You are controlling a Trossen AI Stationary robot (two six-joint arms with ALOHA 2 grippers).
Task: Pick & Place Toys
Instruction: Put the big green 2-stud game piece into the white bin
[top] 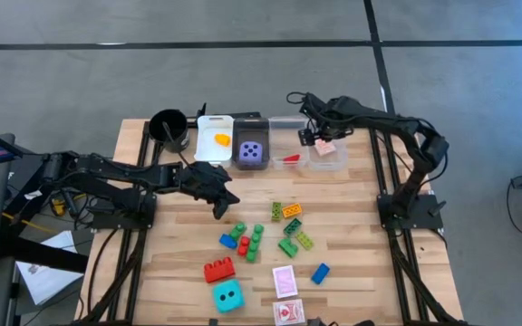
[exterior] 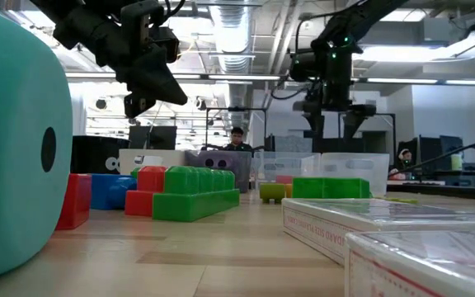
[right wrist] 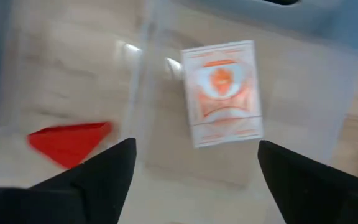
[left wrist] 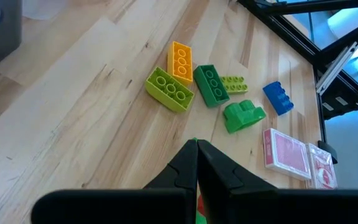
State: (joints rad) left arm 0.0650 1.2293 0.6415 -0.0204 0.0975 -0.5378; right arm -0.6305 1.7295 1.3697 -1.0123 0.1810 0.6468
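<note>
Right now I am looking down on the desk (top: 188,272), which is carrying a row of bins along its far edge and a scatter of toys near the front. The left arm is reaching in over the desk's left half, and the left gripper (top: 223,206) is hanging well above the bare wood with its fingers pressed tight together, holding nothing. The right arm is bending over the far right corner, and the right gripper (top: 314,136) is hovering above the rightmost bin (top: 341,161) with its fingers spread wide and nothing between them.

In that bin a red-white card (right wrist: 222,93) is lying flat, directly under the open right gripper. The bin beside it is holding a red piece (right wrist: 70,142). Further left, the purple die (top: 252,152) is sitting in its own bin, and an orange piece (top: 222,139) is lying in the white bin next to the black cup (top: 169,129).

Toward the front, the cyan die (top: 227,293) is sitting just beside a red brick (top: 219,269). Green bricks (top: 252,242) are clustering mid-desk, near a yellow brick (top: 292,211), a blue brick (top: 320,273) and two more cards (top: 285,281).
</note>
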